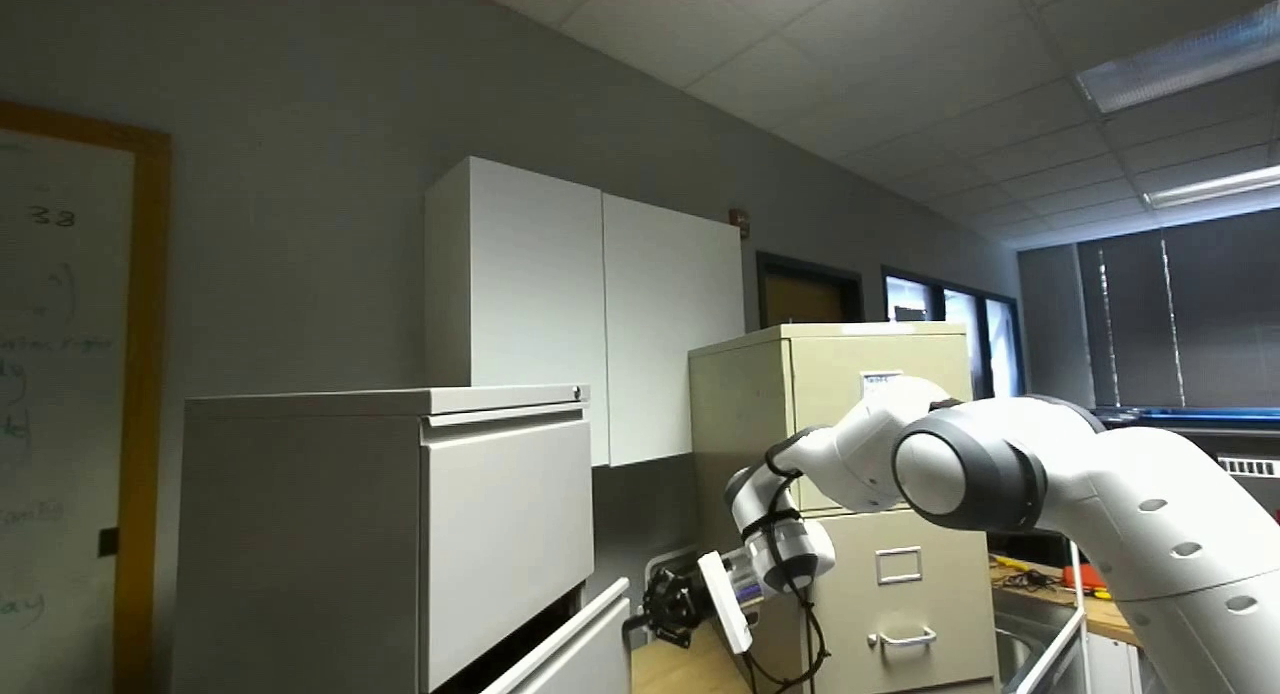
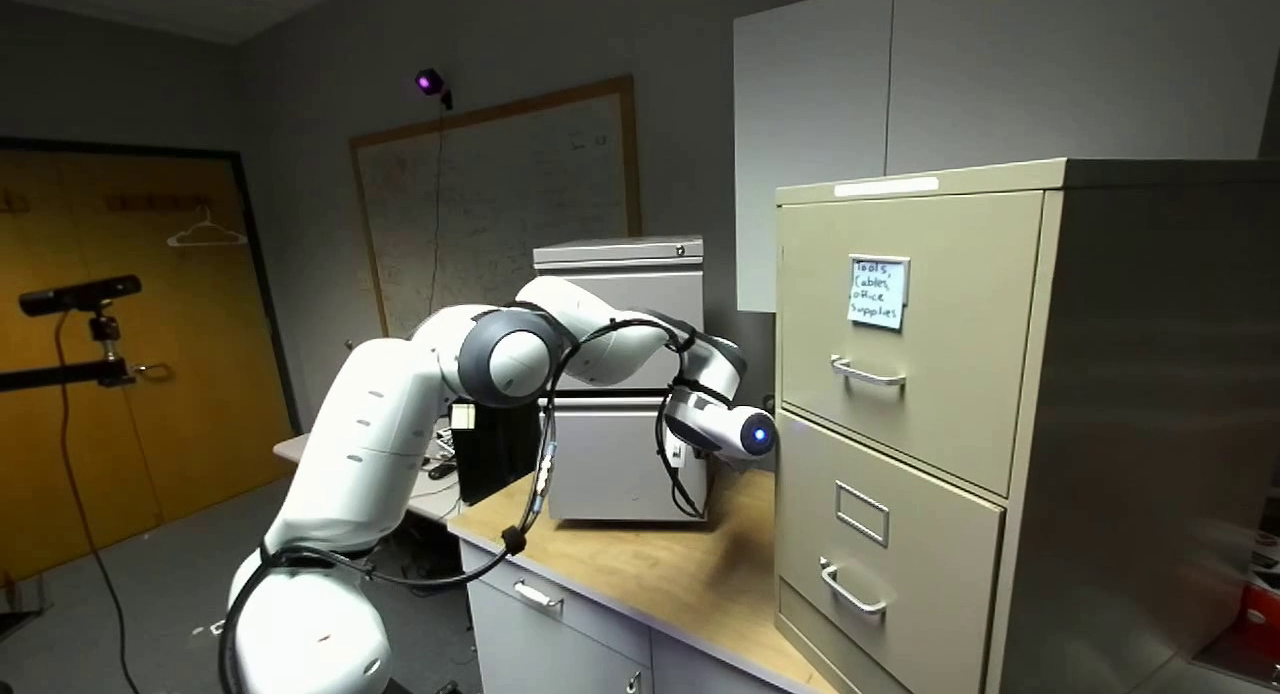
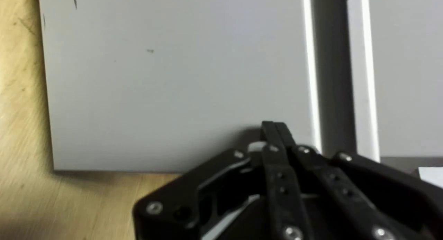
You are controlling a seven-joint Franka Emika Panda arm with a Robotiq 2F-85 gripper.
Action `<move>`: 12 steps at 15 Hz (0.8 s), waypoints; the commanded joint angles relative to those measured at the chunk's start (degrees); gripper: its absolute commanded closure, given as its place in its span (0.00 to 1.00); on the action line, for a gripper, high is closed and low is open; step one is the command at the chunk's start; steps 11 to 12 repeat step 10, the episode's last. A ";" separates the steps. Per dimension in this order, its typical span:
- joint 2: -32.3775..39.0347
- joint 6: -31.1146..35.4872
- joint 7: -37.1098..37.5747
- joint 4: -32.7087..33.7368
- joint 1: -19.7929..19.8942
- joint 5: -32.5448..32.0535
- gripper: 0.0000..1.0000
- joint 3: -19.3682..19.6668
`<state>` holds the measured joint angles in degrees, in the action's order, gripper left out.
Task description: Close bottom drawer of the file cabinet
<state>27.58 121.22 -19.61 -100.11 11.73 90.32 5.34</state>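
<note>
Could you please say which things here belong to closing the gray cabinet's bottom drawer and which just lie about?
For the job: gray file cabinet; its open bottom drawer; the robot's closed jaws.
Not involved: beige file cabinet; whiteboard; clothes hanger; wall cabinet.

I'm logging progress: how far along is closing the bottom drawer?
Done: the fingers are shut and positioned at the front of the bottom drawer. In hand: likely the push, though contact isn't certain. Remaining: in an exterior view it stands out beyond the top drawer, so it needs pushing in.
</note>
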 commanded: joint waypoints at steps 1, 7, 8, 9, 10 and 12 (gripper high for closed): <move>3.53 -1.33 3.83 6.85 -1.74 3.06 1.00 -1.42; 6.10 0.21 6.84 12.17 -5.00 1.82 1.00 -2.00; 6.55 0.30 7.34 13.03 -5.40 1.48 1.00 -2.03; 6.79 0.71 7.77 13.48 -5.62 0.89 1.00 -1.95; 6.67 0.66 8.15 13.35 -5.68 0.38 1.00 -1.92; 6.67 0.66 8.15 13.35 -5.68 0.38 1.00 -1.92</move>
